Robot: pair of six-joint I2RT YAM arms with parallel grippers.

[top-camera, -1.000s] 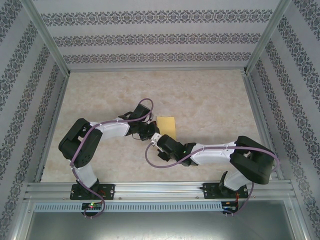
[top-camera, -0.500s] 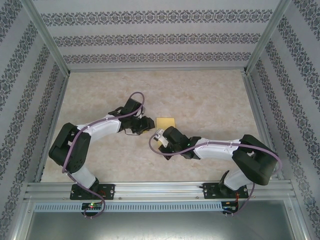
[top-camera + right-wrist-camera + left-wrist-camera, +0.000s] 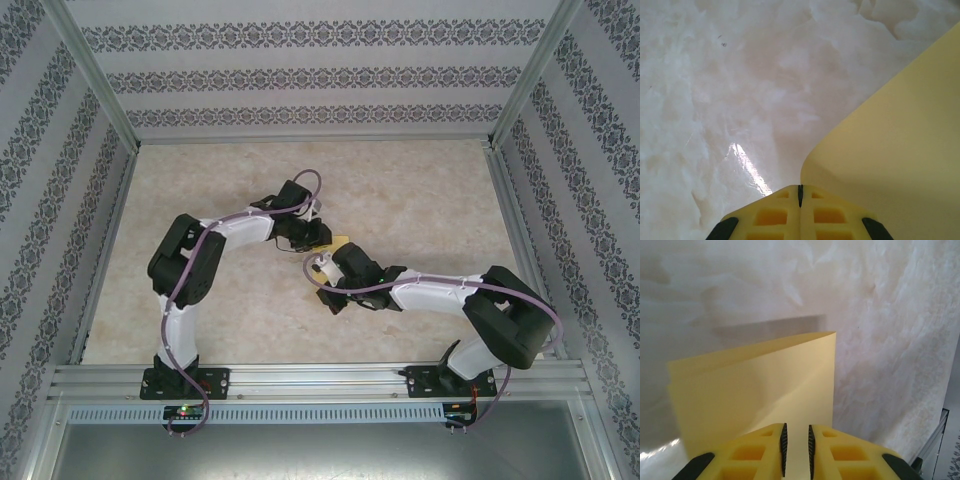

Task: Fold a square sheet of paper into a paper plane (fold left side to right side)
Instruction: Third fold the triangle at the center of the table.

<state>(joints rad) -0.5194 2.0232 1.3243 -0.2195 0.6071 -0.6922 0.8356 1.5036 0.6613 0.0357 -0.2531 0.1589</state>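
The left gripper (image 3: 796, 426), its jaws a sliver apart and gripping nothing evident, hovers over the thin yellow sheet of paper (image 3: 765, 385), which lies folded double just ahead. The right gripper (image 3: 800, 187), closed and empty, sits at the sheet's edge, probably pinning it for creasing.

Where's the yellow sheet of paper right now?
In the top view the square sheet of paper lies mid-table, between the left gripper and the right gripper. The left wrist view shows it folded, just ahead of the fingers.
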